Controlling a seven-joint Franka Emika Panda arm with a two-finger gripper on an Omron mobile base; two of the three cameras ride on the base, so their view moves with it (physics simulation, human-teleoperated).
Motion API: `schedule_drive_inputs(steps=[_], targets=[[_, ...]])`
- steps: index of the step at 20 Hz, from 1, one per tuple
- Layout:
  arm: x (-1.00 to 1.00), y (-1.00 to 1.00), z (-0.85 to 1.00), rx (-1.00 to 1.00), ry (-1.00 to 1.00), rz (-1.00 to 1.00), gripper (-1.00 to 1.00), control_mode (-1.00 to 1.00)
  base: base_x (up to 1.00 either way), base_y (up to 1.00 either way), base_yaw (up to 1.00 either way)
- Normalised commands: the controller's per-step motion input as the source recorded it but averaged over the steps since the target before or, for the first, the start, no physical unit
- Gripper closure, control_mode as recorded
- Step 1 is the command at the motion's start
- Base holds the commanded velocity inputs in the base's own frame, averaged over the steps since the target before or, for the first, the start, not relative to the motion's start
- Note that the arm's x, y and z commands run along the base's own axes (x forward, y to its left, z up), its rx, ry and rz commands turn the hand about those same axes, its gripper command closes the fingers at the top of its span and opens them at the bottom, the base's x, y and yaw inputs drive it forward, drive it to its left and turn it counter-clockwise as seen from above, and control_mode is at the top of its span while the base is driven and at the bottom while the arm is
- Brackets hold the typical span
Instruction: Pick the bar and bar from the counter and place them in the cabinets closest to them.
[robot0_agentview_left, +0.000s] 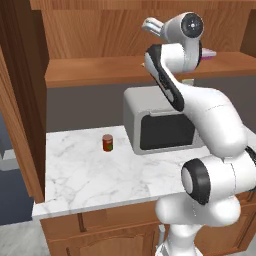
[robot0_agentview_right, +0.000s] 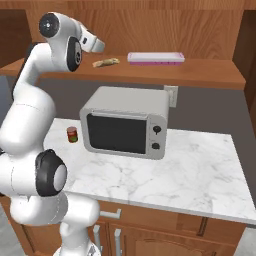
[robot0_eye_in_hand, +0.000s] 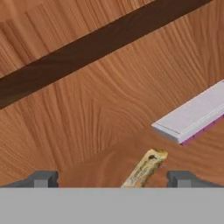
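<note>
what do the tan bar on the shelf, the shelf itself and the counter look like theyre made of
Tan bar: seems a crinkly foil or plastic wrapper, from its wrinkled golden, speckled surface.
Shelf: wood or wood veneer, with warm brown grain lines and a smooth, low-sheen finish.
Counter: looks like polished white marble or an imitation, going by the grey veins.

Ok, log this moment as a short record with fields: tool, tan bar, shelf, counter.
tool: open, fingertips apart on either side of the tan bar, not gripping it
tan bar: lying on the cabinet shelf
shelf: wooden; also holds a flat white and pink box, apart from the bar
counter: white marble, with a microwave and a small red jar
</note>
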Motion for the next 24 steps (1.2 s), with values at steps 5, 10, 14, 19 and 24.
schedule_drive_inputs(steps=[5,10,14,19,24], targets=[[-1.0,-0.21,-0.42,-0.04,0.0,0.06,-1.0,-1.0,0.0,0.0,0.0],[-0.82,-0.09,-0.2,-0.04,0.04,0.05,-1.0,-1.0,0.0,0.0,0.0],[-0.58,0.0,-0.04,-0.06,0.02,0.02,-1.0,-1.0,0.0,0.0,0.0],[-0.39,0.0,-0.01,-0.02,0.0,0.0,-1.0,-1.0,0.0,0.0,0.0],[-0.45,0.0,-0.11,-0.07,0.04,0.02,-1.0,-1.0,0.0,0.0,0.0]])
